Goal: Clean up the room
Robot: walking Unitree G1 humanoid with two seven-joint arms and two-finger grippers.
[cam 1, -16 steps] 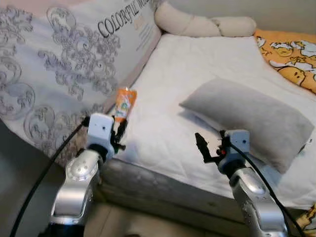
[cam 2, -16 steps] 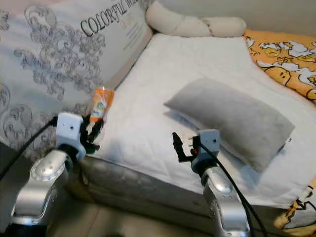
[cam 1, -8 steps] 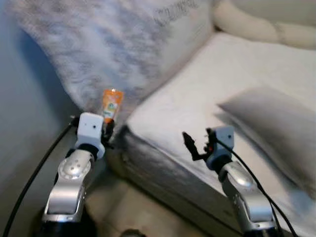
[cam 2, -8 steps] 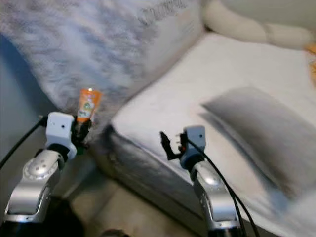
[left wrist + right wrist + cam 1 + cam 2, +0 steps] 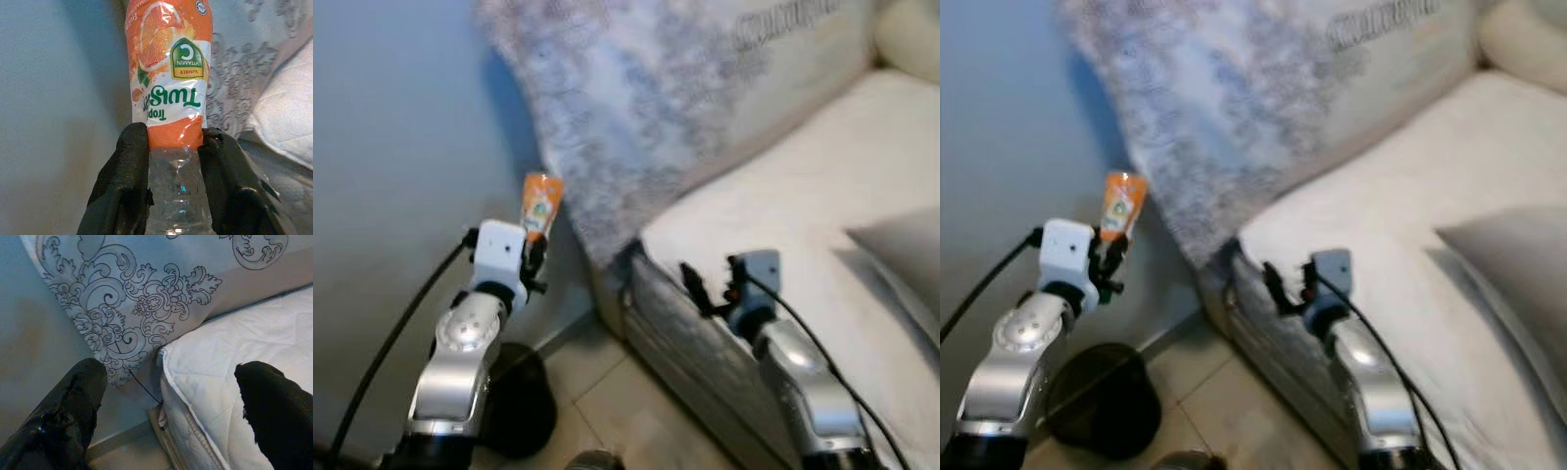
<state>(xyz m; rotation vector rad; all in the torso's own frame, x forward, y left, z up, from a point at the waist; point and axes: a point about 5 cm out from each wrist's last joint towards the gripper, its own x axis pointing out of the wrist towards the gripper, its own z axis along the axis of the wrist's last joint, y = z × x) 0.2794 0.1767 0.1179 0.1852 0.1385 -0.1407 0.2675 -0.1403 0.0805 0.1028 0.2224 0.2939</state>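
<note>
the orange bottle [image 5: 168, 73] reads "twister" and "vitamin c sumber" on its label, seen upside down from the wrist. the left gripper [image 5: 171, 181] pinches it at its clear lower part, a black finger [image 5: 129, 176] pressed on each side, holding it up beside the patterned cushion [image 5: 636, 108] at the bed's corner. the right gripper [image 5: 171, 406] hangs with fingers spread wide and bare, over the corner of the white mattress [image 5: 244, 352], below that cushion.

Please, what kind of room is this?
Most likely a bedroom: a white quilted mattress, a large patterned cushion leaning on the wall, and a grey pillow.
</note>
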